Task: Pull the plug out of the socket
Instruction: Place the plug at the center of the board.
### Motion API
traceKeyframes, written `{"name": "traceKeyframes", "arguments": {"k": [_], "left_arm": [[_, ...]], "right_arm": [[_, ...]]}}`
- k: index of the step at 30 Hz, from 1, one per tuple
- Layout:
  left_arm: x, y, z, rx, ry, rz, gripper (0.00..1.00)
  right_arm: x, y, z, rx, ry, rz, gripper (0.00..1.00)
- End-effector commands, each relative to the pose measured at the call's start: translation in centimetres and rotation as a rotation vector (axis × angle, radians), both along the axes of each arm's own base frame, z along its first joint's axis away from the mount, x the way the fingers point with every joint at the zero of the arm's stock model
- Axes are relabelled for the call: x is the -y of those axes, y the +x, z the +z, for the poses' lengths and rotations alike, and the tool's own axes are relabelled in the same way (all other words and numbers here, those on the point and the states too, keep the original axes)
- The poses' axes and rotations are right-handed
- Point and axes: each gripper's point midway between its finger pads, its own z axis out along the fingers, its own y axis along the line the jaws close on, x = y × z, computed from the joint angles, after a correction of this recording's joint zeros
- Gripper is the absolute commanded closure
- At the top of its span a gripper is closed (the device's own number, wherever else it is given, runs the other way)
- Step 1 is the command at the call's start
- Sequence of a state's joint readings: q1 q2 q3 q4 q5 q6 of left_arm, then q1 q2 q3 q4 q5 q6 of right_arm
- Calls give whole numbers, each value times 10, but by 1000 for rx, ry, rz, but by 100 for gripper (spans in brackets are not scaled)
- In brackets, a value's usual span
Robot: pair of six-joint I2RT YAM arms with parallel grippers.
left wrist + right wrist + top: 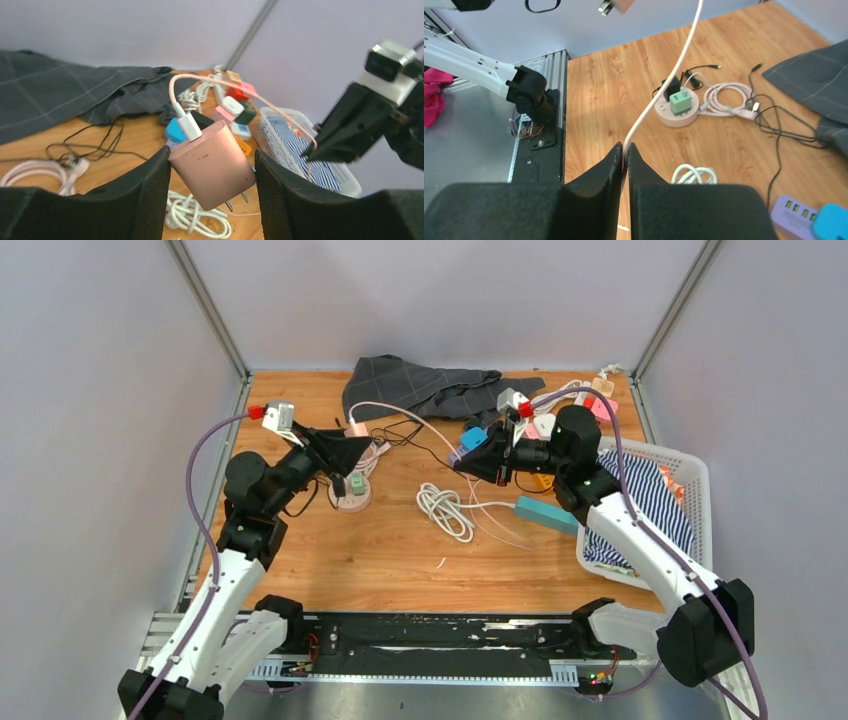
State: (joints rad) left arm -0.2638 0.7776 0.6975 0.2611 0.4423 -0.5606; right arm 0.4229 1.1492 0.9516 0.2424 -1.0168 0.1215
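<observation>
The left tool [212,176] clamps a dusty-pink square plastic charger block [210,155] between its two pads. The block hangs in the air above the wooden worktop [400,560], prongs bare, well apart from the round pink socket hub [674,119]. The right tool [625,150], nearly closed, pinches the pale pink cable [686,47] plugged into that block.
</observation>
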Motion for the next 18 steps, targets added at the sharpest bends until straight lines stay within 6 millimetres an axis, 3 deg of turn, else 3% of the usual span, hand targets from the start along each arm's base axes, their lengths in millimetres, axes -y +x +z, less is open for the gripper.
{"name": "traceKeyframes", "arguments": {"k": [1,5,9,11,15,18], "left_arm": [[-33,11,-35,-166,-39,170,100],[-87,9,-85,-258,-16,473,100],[-136,2,-127,-346,28,735,100],[-154,1,-143,-385,34,827,100],[-187,7,-166,-461,-7,969,100],[-222,16,-192,-544,-88,1063,100]], "right_arm": [[-14,-9,-8,52,19,43,90],[-35,-17,-34,37,-25,78,88],[-67,-26,-77,-20,-108,130,86],[-83,-32,-98,-73,-160,160,81],[-100,-45,-119,-62,-233,224,50],[-98,-44,-117,-28,-243,216,33]]}}
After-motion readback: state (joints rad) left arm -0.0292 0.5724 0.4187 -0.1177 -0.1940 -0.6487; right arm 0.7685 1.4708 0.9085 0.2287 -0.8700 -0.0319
